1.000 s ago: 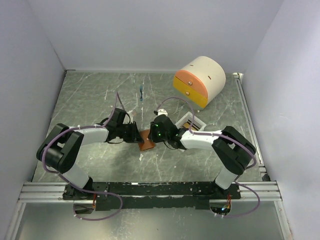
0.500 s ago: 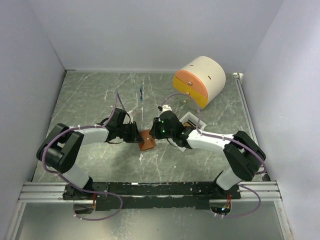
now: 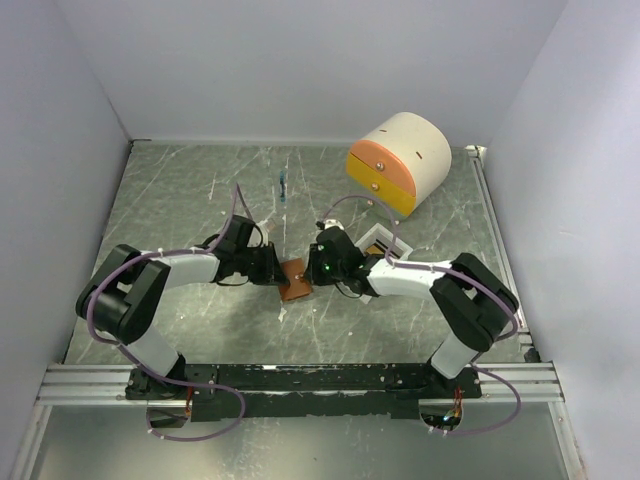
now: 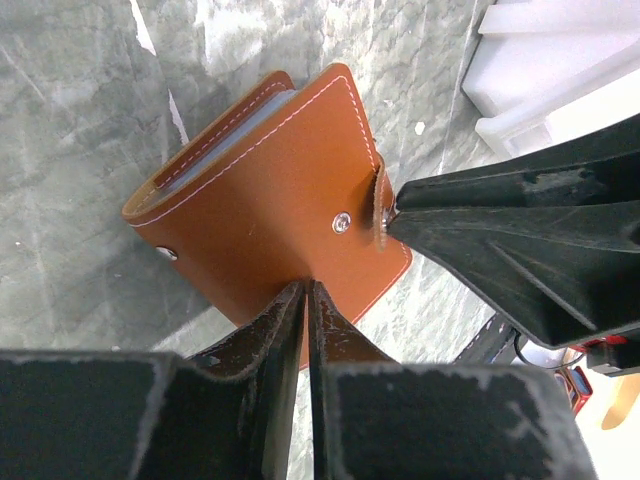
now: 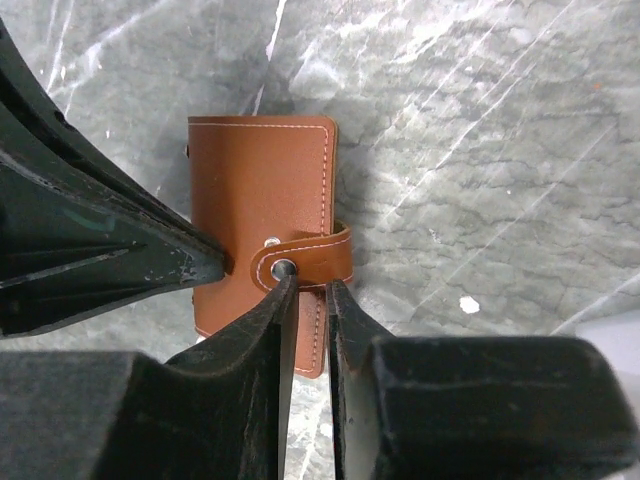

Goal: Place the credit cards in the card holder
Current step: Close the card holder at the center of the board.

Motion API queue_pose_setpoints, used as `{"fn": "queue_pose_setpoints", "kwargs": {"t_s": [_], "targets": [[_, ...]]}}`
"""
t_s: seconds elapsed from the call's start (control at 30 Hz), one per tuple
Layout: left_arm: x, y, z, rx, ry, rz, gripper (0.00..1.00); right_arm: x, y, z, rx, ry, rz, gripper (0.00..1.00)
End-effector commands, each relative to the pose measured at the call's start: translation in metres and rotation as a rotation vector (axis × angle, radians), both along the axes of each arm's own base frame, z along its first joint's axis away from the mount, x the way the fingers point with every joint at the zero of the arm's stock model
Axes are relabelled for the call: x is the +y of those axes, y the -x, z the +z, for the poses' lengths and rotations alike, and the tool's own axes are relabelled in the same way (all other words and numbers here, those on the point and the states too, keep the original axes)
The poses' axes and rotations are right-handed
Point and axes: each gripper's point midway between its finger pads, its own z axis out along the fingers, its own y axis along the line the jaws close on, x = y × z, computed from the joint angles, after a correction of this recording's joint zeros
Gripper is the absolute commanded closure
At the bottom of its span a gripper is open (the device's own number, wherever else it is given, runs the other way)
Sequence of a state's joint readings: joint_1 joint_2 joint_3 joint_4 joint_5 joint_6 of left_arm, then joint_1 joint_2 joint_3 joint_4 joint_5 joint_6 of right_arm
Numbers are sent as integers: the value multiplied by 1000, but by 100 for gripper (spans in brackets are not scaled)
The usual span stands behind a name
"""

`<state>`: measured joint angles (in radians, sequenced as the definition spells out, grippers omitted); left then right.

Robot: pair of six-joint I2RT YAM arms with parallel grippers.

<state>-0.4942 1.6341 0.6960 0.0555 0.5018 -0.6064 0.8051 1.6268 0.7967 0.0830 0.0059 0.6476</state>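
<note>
The card holder (image 3: 296,281) is a brown leather wallet lying folded shut on the marble table between both grippers. The left gripper (image 4: 305,287) is shut, its tips resting on the card holder's (image 4: 260,190) top cover. The right gripper (image 5: 309,287) has its jaws almost together, the tips pressing on the strap (image 5: 305,258) beside the snap cap, which sits just off the stud (image 5: 270,241). Only pale inner layers (image 4: 215,145) show at the card holder's side. The credit cards are hidden.
A white tray (image 3: 386,243) lies just behind the right gripper and shows in the left wrist view too (image 4: 560,60). A cream-and-orange drawer box (image 3: 402,160) stands at the back right. A small blue object (image 3: 284,186) lies at the back centre.
The right arm's elbow swung out to the right and came back, its gripper staying at the wallet's strap. The left arm and the wallet have hardly moved.
</note>
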Motion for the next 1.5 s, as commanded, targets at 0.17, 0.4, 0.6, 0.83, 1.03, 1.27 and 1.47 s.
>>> {"fn": "queue_pose_setpoints", "kwargs": {"t_s": [0.17,0.4,0.6,0.83,1.03,1.27,1.47], "targets": [[11,13,-26,48,-107,-20,80,17,-5,-1,14,-58,23,81],[12,14,-30,61,-116,-22,80,20,-3,7,10,-80,36,83],[13,14,-28,58,-126,-22,79,4,-6,20,-24,-46,-12,78],[12,14,-29,71,-123,-21,79,10,-9,12,-3,-56,2,75],[11,15,-28,72,-125,-23,79,19,-12,9,-8,-75,26,78],[9,15,-28,73,-126,-30,80,26,-12,3,6,-90,54,83],[8,14,-28,72,-126,-33,80,27,-8,-5,26,-83,69,83]]}}
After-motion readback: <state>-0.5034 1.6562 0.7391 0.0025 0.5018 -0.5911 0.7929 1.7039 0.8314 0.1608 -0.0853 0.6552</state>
